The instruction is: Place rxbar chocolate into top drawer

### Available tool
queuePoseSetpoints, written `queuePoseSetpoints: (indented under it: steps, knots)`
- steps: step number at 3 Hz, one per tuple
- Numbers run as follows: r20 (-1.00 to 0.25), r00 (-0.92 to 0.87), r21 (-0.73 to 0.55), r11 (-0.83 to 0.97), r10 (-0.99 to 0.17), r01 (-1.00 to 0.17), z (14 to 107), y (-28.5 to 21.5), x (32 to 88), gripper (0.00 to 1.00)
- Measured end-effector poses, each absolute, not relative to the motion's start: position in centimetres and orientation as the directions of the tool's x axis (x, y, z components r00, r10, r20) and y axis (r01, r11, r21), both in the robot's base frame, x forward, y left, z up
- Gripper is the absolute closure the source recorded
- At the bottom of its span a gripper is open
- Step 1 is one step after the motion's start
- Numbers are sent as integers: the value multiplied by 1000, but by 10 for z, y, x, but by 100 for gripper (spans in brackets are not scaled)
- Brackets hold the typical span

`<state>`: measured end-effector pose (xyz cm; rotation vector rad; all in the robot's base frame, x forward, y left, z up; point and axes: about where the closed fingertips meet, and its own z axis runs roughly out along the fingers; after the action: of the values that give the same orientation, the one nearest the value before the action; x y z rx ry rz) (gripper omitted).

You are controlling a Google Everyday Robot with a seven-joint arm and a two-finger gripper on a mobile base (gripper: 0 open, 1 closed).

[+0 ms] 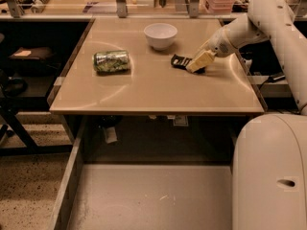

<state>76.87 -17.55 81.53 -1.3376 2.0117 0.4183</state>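
Observation:
The rxbar chocolate [178, 60] is a small flat black wrapper lying on the tan tabletop, right of centre and just in front of the white bowl. My gripper [199, 61] reaches in from the right and rests low on the table at the bar's right end, covering part of it. The top drawer [67, 186] stands pulled out below the table's front edge, with its pale grey bottom showing and nothing in it.
A green can [111, 61] lies on its side at the table's left. A white bowl [160, 34] stands at the back centre. My white arm and base [268, 171] fill the right side, over the drawer's right part. Dark chairs stand on the left.

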Motion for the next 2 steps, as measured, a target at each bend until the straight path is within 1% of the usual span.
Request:
queuePoseSetpoints:
  steps: [1, 2]
  knots:
    - [-687, -244, -99, 421, -684, -902, 815, -175, 769, 100]
    - [-687, -244, -99, 421, -684, -902, 815, -175, 769, 100]
